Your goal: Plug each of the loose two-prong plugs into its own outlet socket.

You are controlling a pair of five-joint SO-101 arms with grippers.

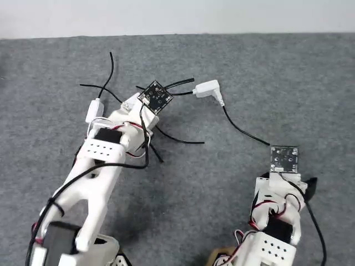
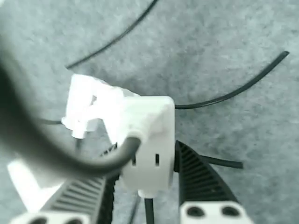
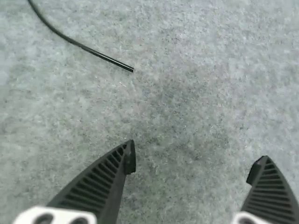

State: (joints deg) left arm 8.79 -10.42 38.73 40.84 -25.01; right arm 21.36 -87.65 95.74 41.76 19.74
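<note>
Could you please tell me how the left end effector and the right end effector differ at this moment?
The left end effector is closed around a white plastic block with two slots; the right end effector is open and holds nothing. The left one sits among black cables; the right one is over bare grey felt with one black cable end nearby. Both have black ribbed fingers.
</note>
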